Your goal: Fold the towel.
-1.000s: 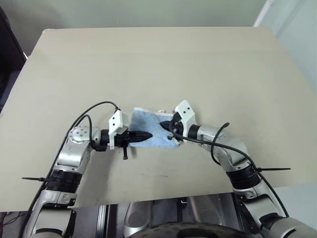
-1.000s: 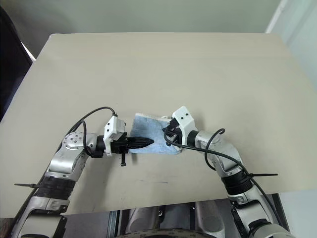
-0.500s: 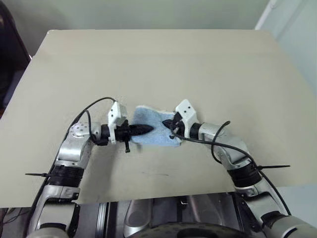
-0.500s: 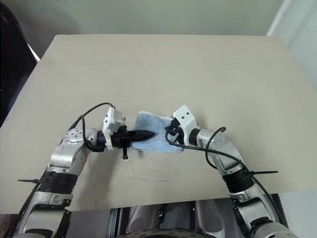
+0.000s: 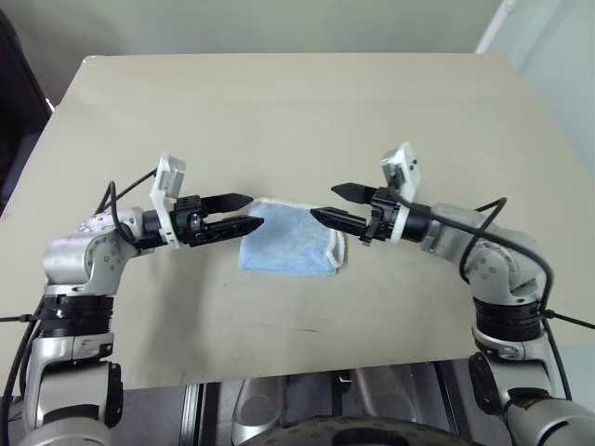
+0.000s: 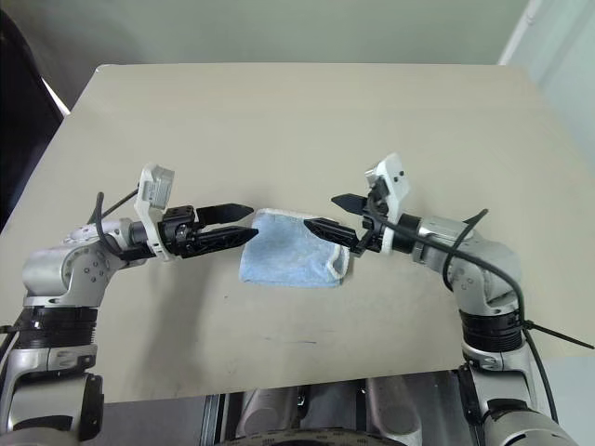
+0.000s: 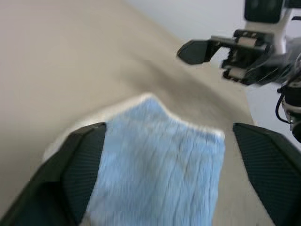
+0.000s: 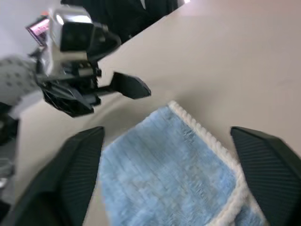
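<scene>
The bench (image 5: pixel 390 102) is a broad, smooth beige top, matte and bare around its middle. Toward its near edge, about midway between the left and right edges, lies the towel (image 5: pixel 286 249), a small light blue terry cloth folded into a thick, roughly square pad with a white stitched border showing along its far edge and its right side.

Both arms are bent at the elbow and reach inward from opposite sides, their forearms silver with black cables looping along them. The left gripper (image 5: pixel 244 212) points roughly level toward the towel's left side, its two black tapered fingers spread and holding nothing, tips just beside the cloth. The right gripper (image 5: pixel 333 204) points back at it from the right, fingers likewise spread and empty, hanging over the towel's right end.

The left wrist view adds the ribbed weave of the terry and the right gripper beyond it; the right wrist view shows the cord-like white edging.
</scene>
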Controlling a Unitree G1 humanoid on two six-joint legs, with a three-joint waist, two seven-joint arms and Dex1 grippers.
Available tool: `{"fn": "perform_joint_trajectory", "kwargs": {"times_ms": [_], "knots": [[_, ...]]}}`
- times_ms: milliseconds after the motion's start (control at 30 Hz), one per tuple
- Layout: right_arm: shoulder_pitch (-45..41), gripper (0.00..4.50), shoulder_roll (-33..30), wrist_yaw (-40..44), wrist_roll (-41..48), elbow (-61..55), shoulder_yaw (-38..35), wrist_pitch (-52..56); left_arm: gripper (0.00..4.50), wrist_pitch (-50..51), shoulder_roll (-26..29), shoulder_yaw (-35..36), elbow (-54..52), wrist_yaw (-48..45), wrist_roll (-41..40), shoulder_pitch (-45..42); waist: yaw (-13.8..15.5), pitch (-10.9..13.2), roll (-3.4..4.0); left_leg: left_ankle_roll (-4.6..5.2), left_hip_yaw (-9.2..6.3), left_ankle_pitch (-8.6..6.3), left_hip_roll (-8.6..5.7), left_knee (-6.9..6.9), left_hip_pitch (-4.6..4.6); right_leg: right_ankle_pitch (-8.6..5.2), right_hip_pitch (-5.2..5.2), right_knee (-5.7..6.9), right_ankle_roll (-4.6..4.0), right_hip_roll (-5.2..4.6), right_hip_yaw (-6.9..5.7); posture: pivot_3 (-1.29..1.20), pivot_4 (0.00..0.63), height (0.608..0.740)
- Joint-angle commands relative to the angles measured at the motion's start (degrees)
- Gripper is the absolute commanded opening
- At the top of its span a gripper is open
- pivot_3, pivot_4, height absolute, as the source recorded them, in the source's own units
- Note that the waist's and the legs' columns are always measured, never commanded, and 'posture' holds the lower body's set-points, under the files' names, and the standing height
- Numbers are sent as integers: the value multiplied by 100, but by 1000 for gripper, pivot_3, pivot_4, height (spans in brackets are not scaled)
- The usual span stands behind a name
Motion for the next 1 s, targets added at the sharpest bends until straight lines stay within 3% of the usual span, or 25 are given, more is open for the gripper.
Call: {"fn": "perform_joint_trajectory", "kwargs": {"times_ms": [33,200,333,400,533,767,1000], "knots": [[-11,4407,-665,276,140,78,4,457,4484,-151,24,159,-108,-58,-15,92,29,0,0,2,0,-1,-1,0,-3,-1,0,-1,1,-2,1,0,150,703],[-551,4407,-743,110,568,784,-357,1496,4484,-129,125,64,-159,-51,121,194,-12,1,1,0,4,-2,-1,-3,-4,-2,-12,6,0,1,7,0,150,703],[-721,4407,-888,233,666,1237,-226,2092,4484,-22,340,25,-287,-24,233,320,-35,1,1,-6,2,1,0,-5,0,-25,-13,8,38,6,6,0,150,703],[-726,4407,-886,306,758,1377,-183,2355,4484,-24,402,71,-402,-5,208,381,-33,1,2,-4,1,0,1,-9,-2,-16,-14,8,13,6,6,0,150,703],[-753,4407,-627,274,838,1646,-228,2644,4484,-1302,-43,484,-518,-242,196,510,-24,1,2,1,3,-3,0,-9,-14,-10,-24,7,0,5,7,0,150,703],[-1018,4407,135,-10,641,2572,-340,2678,4484,-1969,-182,204,-671,-222,607,618,-28,2,3,7,2,-3,1,-6,-19,-2,-36,14,-8,5,6,0,150,703],[-1400,4407,759,-292,672,3331,-974,2703,4484,-2068,-351,86,-767,-178,558,591,-41,2,4,7,3,-3,3,-7,-19,4,-42,15,-17,5,4,0,150,703]]}}
